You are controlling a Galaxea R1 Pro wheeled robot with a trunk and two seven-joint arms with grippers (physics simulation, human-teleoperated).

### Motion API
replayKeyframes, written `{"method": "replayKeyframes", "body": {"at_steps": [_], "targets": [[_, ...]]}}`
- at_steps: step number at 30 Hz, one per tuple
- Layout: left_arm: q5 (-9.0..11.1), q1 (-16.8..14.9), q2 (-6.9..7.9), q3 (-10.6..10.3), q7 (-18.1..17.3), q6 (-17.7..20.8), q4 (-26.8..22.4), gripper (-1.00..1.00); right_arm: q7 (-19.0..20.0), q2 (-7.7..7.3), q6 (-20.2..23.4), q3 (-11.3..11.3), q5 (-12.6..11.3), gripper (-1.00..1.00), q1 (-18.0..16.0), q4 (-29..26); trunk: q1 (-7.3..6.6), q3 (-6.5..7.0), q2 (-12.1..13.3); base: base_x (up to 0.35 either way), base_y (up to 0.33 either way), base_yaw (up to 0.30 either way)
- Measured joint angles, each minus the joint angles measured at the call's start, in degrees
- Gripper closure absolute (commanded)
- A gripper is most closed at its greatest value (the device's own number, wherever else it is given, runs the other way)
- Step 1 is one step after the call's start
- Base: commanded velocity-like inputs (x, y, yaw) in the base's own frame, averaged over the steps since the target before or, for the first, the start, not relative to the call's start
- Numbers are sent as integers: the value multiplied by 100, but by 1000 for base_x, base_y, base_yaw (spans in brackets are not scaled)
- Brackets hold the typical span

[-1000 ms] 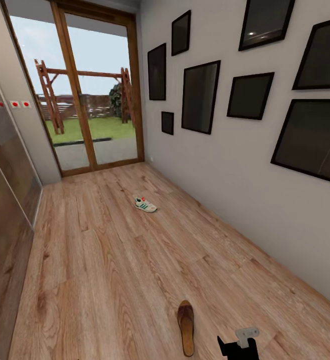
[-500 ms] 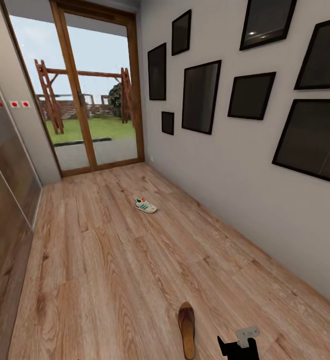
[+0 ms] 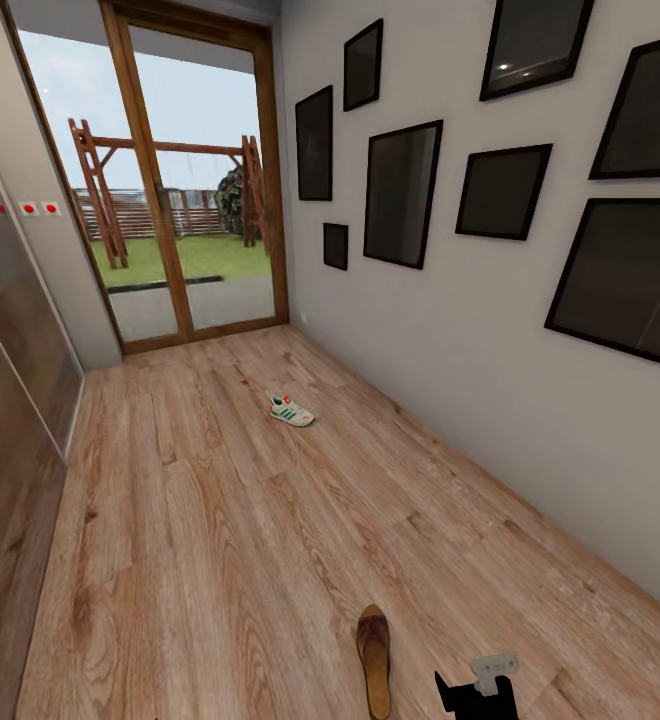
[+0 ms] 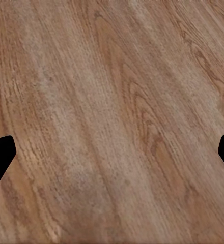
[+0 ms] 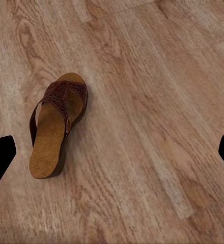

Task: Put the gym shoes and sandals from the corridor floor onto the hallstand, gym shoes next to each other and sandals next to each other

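We stood in the corridor with shoes on the floor.

Our left gripper hung spread wide over the bare corridor floor. One gym shoe lay far ahead, near the glass door. One sandal lay close, and our right gripper, spread wide, hung beside it.

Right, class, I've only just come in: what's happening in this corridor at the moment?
A two-armed robot is looking down a corridor with shoes lying on the floor, and it is holding nothing. A brown sandal lies close in front of it, near the right gripper, whose wrist camera sees that sandal lying flat with the fingers wide apart. One gym shoe sits farther off, towards the glass door. The left gripper is open over bare planks. No shoe has been lifted.
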Motion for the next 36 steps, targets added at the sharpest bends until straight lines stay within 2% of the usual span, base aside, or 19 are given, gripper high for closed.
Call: {"method": "replayKeyframes", "body": {"at_steps": [36], "targets": [[0,0,0,0,0,-2,0,-100,-1,-1,0,-3,0,-100,0,0,1,0,0,-19,7,0]]}}
